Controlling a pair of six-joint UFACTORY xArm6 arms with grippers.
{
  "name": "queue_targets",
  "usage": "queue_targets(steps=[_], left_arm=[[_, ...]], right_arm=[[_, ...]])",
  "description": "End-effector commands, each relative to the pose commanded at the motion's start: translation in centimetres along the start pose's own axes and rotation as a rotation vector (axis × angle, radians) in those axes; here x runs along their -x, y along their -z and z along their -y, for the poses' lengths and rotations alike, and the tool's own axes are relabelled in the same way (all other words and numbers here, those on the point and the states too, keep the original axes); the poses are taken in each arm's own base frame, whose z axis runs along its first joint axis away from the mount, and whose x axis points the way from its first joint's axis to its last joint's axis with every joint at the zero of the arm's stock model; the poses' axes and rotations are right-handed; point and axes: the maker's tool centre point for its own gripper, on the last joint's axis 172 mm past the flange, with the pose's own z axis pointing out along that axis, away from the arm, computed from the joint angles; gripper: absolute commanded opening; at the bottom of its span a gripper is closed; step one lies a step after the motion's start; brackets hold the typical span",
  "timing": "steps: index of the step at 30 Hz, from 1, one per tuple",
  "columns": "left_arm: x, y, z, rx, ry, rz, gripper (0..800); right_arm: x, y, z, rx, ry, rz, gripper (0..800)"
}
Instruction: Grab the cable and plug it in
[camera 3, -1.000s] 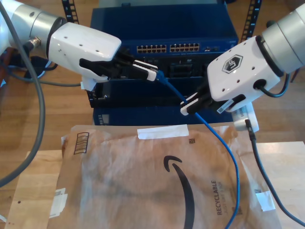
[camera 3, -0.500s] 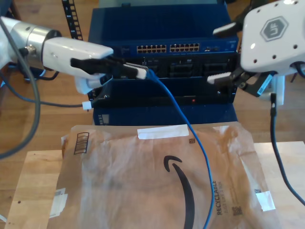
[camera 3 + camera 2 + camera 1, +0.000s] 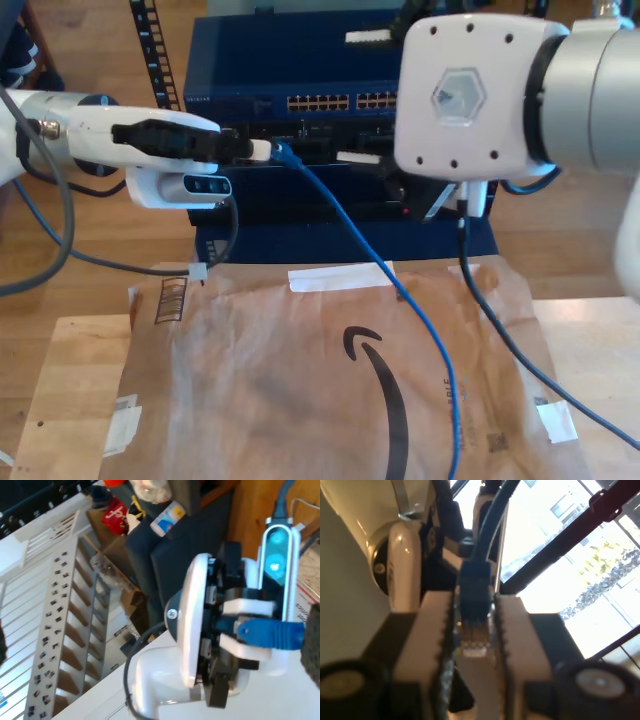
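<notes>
One level arm's tool (image 3: 262, 150) clamps the cable (image 3: 400, 290).

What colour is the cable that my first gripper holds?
Bright blue; the cable held by my first gripper shows best in the exterior view.

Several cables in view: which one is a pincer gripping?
The blue cable, its plug clamped in my first pincer; the grey cables hang free.

Exterior view faces the blue rack (image 3: 340, 60) (wrist views close-up).
</notes>
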Motion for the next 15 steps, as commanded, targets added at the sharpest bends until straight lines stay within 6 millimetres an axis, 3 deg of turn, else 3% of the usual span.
queue_targets(steps=[5, 10, 13, 15], left_arm=[[1.4, 3.3, -0.3, 0.03, -0.016, 0.103, 3], [2.4, 3.6, 0.1, 0.019, -0.042, 0.143, 7], [2.4, 3.3, 0.0, 0.012, -0.043, 0.143, 7], [2.2, 3.3, 0.2, 0.006, -0.041, 0.141, 7]], right_arm=[[0.9, -0.2, -0.2, -0.004, 0.006, 0.013, 793], [2.4, -1.4, -2.0, 0.004, 0.013, 0.039, 794], [3.5, -4.0, -3.8, -0.005, 0.032, 0.036, 793], [3.8, -4.7, -4.0, -0.023, 0.045, 0.031, 792]])
